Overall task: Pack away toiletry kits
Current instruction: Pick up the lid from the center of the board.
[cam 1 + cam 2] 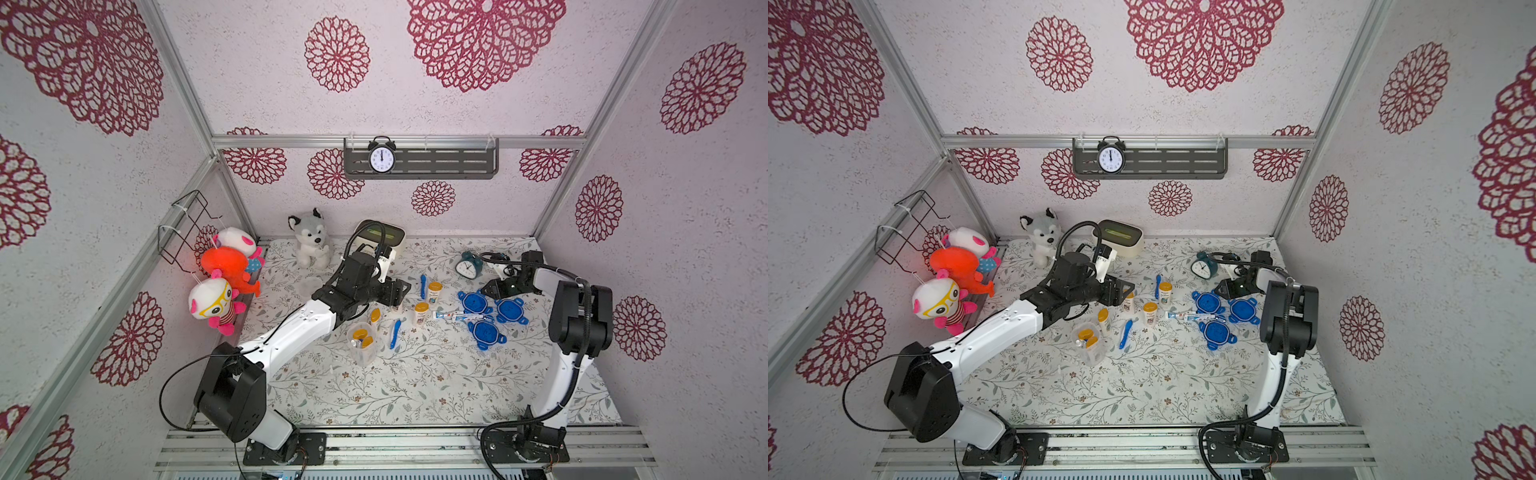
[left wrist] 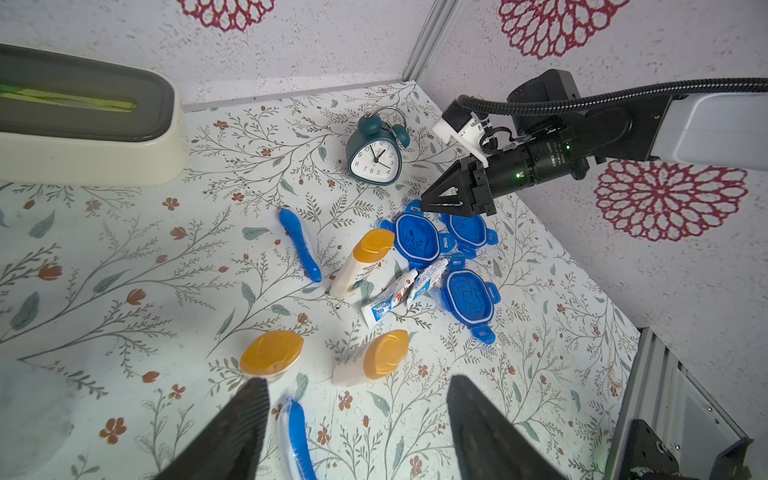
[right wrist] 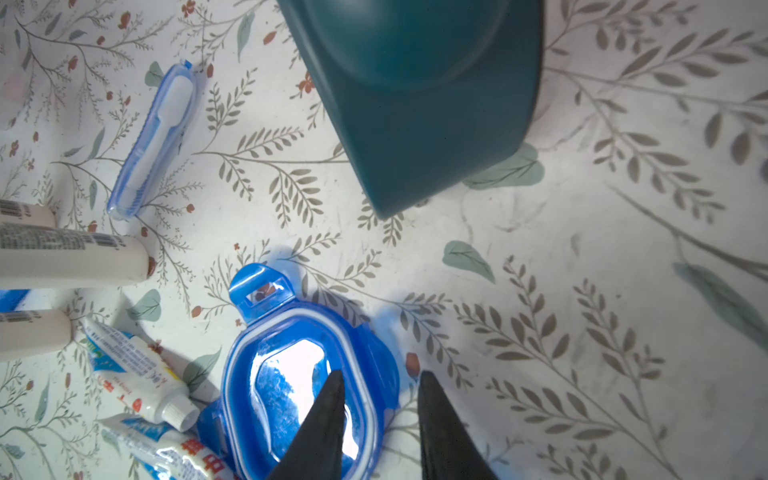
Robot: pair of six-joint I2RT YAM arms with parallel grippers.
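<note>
Floral tabletop [image 1: 415, 386], toothpaste tube [image 1: 446, 316] crosswise, cap [image 2: 414, 273] toward lids [image 1: 475, 302]

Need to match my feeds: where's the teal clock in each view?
Top view: teal clock near the back wall, behind the lids.
Top view: clock, same spot.
Left wrist: clock face-on, beyond the lids.
Right wrist: clock's back, beyond a lid.
Shared landmark: the lids.

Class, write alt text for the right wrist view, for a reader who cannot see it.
The right end effector straddles the rim of a blue tabbed lid with its black fingers, on a floral tablecloth. A teal alarm clock sits beyond; toothpaste tubes, white bottles and a cased toothbrush are nearby.
</note>
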